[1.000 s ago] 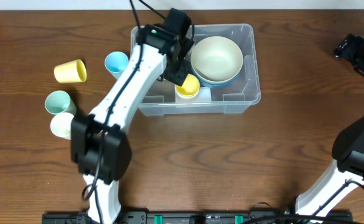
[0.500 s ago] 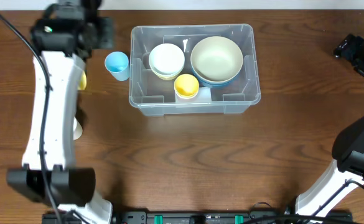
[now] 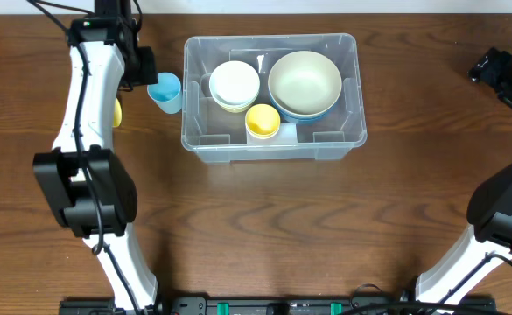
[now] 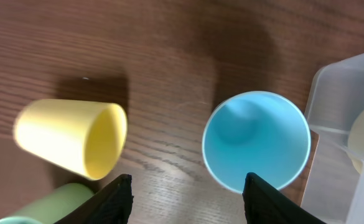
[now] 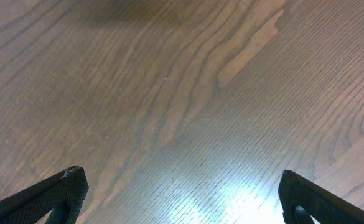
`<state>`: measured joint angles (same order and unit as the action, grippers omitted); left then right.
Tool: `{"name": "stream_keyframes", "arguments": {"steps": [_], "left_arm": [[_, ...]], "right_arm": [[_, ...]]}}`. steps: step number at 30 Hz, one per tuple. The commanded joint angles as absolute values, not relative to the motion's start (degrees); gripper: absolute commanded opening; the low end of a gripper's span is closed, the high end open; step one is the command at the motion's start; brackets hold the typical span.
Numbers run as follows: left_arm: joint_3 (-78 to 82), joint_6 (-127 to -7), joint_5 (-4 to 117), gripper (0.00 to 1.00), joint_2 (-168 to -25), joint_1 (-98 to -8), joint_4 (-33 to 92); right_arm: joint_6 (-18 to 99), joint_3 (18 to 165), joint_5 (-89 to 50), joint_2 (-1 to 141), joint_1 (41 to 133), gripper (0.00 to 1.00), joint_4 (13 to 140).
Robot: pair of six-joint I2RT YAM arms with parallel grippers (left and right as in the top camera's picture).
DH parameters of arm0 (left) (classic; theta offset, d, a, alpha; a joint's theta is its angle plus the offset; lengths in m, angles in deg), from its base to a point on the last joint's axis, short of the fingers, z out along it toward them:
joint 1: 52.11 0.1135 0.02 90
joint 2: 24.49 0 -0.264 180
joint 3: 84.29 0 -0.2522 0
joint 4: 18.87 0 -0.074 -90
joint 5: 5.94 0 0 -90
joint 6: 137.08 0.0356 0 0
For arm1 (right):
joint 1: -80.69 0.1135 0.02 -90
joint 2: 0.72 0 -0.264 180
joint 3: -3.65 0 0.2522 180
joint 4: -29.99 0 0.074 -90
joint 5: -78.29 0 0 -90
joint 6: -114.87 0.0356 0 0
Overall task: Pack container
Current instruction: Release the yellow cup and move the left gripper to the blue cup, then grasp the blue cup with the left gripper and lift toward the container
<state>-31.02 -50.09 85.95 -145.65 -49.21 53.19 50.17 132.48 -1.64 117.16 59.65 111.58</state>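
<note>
Now | left end effector (image 4: 188,185) up beside blue cup (image 4: 256,140), apart | right end effector (image 5: 182,177) apart

surface: dark wood-grain table (image 3: 264,227) | light: bright glare (image 5: 247,199) | far edge: pale strip (image 3: 343,6)

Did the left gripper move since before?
Yes. The left gripper went left, from over the container to beside the blue cup outside it.

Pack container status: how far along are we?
Done: large cream bowl, small white bowl and a yellow cup sit in the container. In hand: nothing; the left gripper hovers open by the upright blue cup. Left: that cup, the tipped yellow cup, a green cup and a white cup lying outside. Right gripper is open over bare wood.
</note>
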Motion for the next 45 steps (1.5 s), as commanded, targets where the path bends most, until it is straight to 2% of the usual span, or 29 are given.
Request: {"name": "stream_keyframes", "arguments": {"steps": [1, 8, 12, 14, 18, 29, 36, 45], "left_arm": [[-31.0, -50.4, 84.2, 0.58, -148.5, -49.1, 53.0], [-31.0, -50.4, 84.2, 0.57, -152.5, -49.1, 52.1], [-30.8, -50.4, 84.2, 0.51, -154.1, -49.1, 51.3], [-30.8, -50.4, 84.2, 0.42, -154.5, -49.1, 51.1], [-30.8, -50.4, 84.2, 0.06, -154.3, -49.1, 51.0], [-32.2, -50.9, 83.1, 0.06, -150.3, -49.1, 53.8], [-32.3, -52.3, 82.8, 0.06, -134.5, -49.3, 54.2], [-32.2, -51.8, 71.1, 0.06, -116.9, -56.0, 54.8]], "right_arm": [[51.2, 132.7, -1.2, 116.3, 60.1, 0.99, 111.5], [51.2, 132.7, -1.2, 116.3, 60.1, 0.99, 111.5], [51.2, 132.7, -1.2, 116.3, 60.1, 0.99, 111.5], [51.2, 132.7, -1.2, 116.3, 60.1, 0.99, 111.5], [51.2, 132.7, -1.2, 116.3, 60.1, 0.99, 111.5], [51.2, 132.7, -1.2, 116.3, 60.1, 0.99, 111.5], [51.2, 132.7, -1.2, 116.3, 60.1, 0.99, 111.5], [51.2, 132.7, -1.2, 116.3, 60.1, 0.99, 111.5]]}}
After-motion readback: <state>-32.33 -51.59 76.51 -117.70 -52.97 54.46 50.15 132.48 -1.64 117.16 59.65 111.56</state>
